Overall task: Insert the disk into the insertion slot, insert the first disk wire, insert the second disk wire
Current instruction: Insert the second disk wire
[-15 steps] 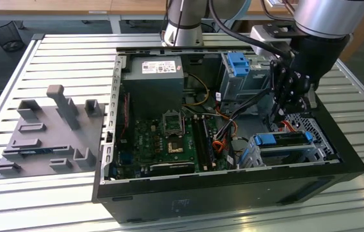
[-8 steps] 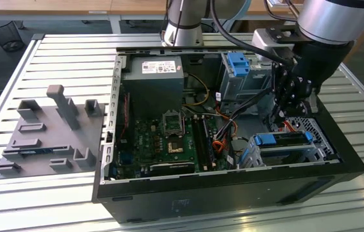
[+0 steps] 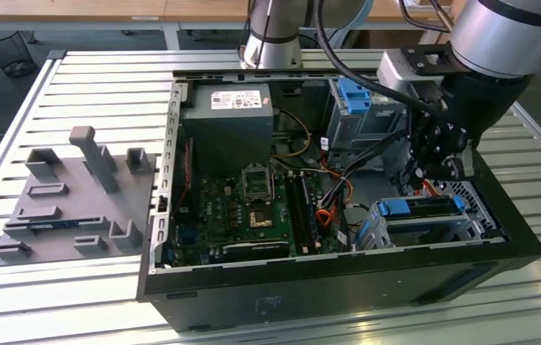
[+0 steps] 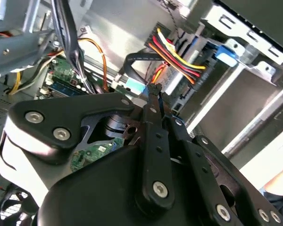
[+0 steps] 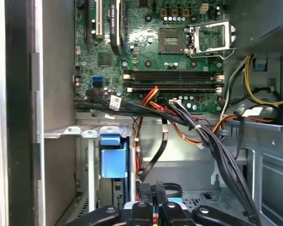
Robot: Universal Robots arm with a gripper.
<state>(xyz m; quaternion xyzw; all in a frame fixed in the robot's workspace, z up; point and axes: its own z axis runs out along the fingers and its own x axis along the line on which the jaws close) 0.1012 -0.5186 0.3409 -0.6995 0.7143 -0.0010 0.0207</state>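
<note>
The disk point(image 3: 422, 207), silver in its bright blue carrier, lies inside the insertion slot point(image 3: 476, 205), a low perforated metal cage at the case's front corner on the exterior view's right. My gripper point(image 3: 440, 171) hangs just above the cage's inner end. In both wrist views its fingers are shut on the blue-tipped plug of a flat black disk wire point(image 4: 137, 59) point(image 5: 158, 153); gripper point(image 4: 153, 92) point(image 5: 153, 194). A red, yellow and orange wire bundle point(image 4: 177, 59) runs to the disk's rear next to the blue carrier point(image 4: 226, 52) point(image 5: 112, 157). Whether that bundle is plugged in I cannot tell.
The open case holds a green motherboard point(image 3: 251, 208), a grey power supply point(image 3: 227, 122) and a taller grey cage with a blue latch point(image 3: 352, 97). A thick black cable bundle point(image 5: 212, 141) crosses beside the gripper. A grey fixture plate point(image 3: 74, 201) lies at the exterior view's left.
</note>
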